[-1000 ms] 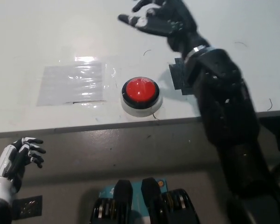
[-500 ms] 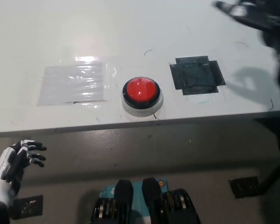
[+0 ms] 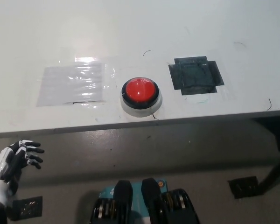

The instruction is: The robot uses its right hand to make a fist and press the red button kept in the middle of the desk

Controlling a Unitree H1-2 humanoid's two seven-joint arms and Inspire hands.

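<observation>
A round red button (image 3: 140, 91) in a black ring on a white base sits on the white desk (image 3: 130, 32), near its front edge in the middle. Nothing touches it. My black right hand and arm are out of the picture. My white left hand (image 3: 16, 158) rests at the lower left, below the desk edge, with its dark-tipped fingers loosely curled and holding nothing.
A patch of clear shiny tape (image 3: 72, 84) lies left of the button. A black tape square (image 3: 195, 75) lies to its right. Below the desk's front edge (image 3: 177, 119) is grey floor with small black tape marks (image 3: 242, 186).
My right arm has swung away from above the desk to the right and has left the picture. The button and left hand stay where they were.
</observation>
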